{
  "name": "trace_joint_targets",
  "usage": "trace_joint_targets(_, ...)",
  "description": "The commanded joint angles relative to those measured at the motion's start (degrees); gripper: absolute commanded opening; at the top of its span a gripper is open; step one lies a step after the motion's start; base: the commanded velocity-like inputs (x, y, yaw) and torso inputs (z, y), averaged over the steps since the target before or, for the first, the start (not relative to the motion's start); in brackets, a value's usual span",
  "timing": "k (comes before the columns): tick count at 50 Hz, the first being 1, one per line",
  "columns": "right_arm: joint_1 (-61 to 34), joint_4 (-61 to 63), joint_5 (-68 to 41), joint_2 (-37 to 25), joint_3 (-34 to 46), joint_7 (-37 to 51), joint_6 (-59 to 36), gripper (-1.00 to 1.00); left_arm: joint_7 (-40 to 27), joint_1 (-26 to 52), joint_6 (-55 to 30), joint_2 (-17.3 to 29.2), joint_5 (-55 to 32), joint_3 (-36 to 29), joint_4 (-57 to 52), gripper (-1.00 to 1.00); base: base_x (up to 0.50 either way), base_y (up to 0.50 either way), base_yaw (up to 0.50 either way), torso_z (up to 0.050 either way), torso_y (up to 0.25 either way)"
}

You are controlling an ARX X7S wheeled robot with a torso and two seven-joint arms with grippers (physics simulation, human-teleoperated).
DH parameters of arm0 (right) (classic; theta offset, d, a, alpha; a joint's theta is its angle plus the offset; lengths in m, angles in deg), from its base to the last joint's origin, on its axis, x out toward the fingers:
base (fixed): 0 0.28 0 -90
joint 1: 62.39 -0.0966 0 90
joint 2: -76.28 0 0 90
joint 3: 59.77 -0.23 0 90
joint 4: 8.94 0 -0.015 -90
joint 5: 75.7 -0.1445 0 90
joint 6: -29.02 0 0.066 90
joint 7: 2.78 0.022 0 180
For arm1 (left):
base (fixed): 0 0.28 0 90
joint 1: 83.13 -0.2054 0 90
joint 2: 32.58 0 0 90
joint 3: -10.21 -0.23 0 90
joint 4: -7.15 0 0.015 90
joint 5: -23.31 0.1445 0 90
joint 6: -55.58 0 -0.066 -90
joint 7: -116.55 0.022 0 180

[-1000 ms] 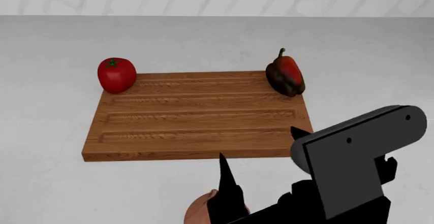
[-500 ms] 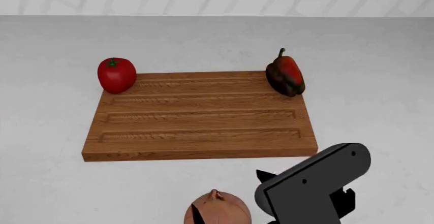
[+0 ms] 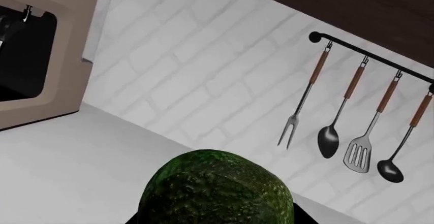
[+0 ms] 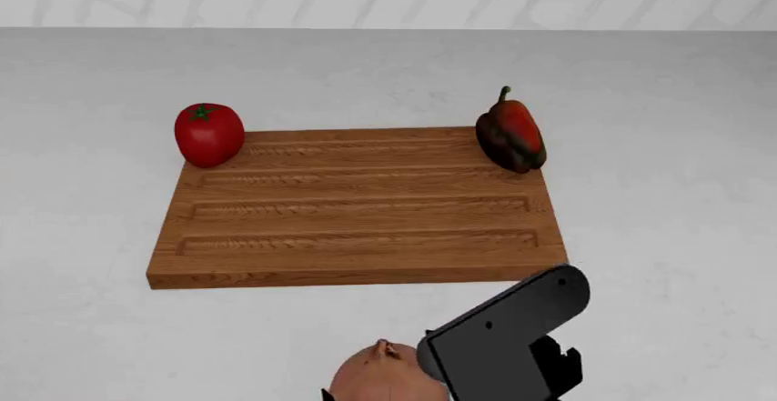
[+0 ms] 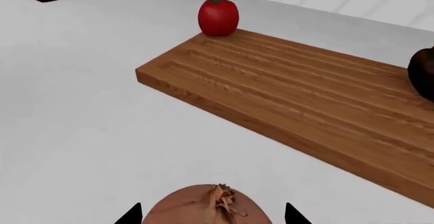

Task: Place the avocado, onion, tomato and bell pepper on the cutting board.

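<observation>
4 steel utensils (image 3: 359, 127) hang on a brick wall behind the bumpy avocado (image 3: 215, 192), left gripper's hold unclear, right gripper (image 5: 211, 215) open astride the papery onion (image 5: 207, 206) near the grooved cutting board (image 4: 358, 208), tomato (image 4: 209, 134) and bell pepper (image 4: 511, 135) at its far corners.

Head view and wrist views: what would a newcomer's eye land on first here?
The reddish-brown cutting board fills the middle of the head view, with the bright red tomato at its far left corner and the dark bell pepper at its far right corner. In front of the board, the onion sits between the right gripper fingers. The bumpy green avocado looms in the left wrist view.
</observation>
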Motion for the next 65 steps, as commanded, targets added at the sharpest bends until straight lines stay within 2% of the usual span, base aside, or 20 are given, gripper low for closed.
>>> trace_joint_targets(1,1.49,-2.95,5.87,-0.37,4.82,-3.39,3.82,1.00,0.40,0.41,0.81,0.21,-0.20,0.30,-0.72,-1.00,0.00,0.00,0.00,0.000,0.000)
trace_joint_targets(2,1.23,-3.03,5.49,-0.27,4.68,-2.98,3.29,1.00,0.42,0.34,0.86,0.24,-0.13,0.31,-0.72,-1.00,0.00,0.00,0.00,0.000,0.000)
trace_joint_targets(3,1.34,-3.35,6.29,-0.31,4.81,-2.32,3.42,-1.00,0.43,0.25,0.92,0.20,-0.15,0.32,-0.59,-1.00,0.00,0.00,0.00,0.000,0.000)
trace_joint_targets(12,0.34,-0.96,5.33,-0.01,1.63,0.85,3.95,-1.00,0.72,0.92,-1.30,-1.57,0.25,0.59,-1.40,-1.00,0.00,0.00,0.00,0.000,0.000)
trace_joint_targets(18,-1.41,-0.90,6.70,1.16,-0.16,2.79,6.18,-1.00,0.42,4.48,-6.38,-5.89,-1.78,1.69,-2.93,-1.00,0.00,0.00,0.00,0.000,0.000)
trace_joint_targets(26,-1.87,-0.76,8.22,1.94,-0.62,2.85,9.14,-1.00,3.63,8.75,-10.72,-12.49,-8.24,2.72,-1.43,-1.00,0.00,0.00,0.00,0.000,0.000)
trace_joint_targets(32,-0.97,0.44,8.20,1.79,-2.15,3.92,10.19,-1.00,6.42,11.91,-14.82,-18.84,-13.84,2.96,3.04,-1.00,0.00,0.00,0.00,0.000,0.000)
trace_joint_targets(36,-0.96,0.42,9.47,1.72,-2.06,4.04,11.45,-1.00,7.29,12.73,-15.98,-20.47,-15.58,3.11,4.90,-1.00,0.00,0.00,0.00,0.000,0.000)
trace_joint_targets(38,-0.93,0.16,10.27,1.69,-1.73,3.99,12.04,-1.00,8.33,13.84,-17.65,-22.73,-17.76,3.10,7.38,-1.00,0.00,0.00,0.00,0.000,0.000)
trace_joint_targets(46,-1.61,0.04,9.46,1.68,-1.90,4.77,11.31,-1.00,10.06,13.64,-19.95,-27.53,-19.71,2.23,11.55,-1.00,0.00,0.00,0.00,0.000,0.000)
trace_joint_targets(53,-2.32,0.25,8.34,1.43,-2.26,5.66,10.24,-1.00,14.19,12.33,-21.87,-34.89,-24.01,1.60,20.13,-1.00,0.00,0.00,0.00,0.000,0.000)
trace_joint_targets(65,-0.82,0.82,8.55,0.89,-2.31,5.51,11.44,-1.00,18.03,11.43,-25.13,-41.19,-27.17,0.55,30.10,-1.00,0.00,0.00,0.00,0.000,0.000)
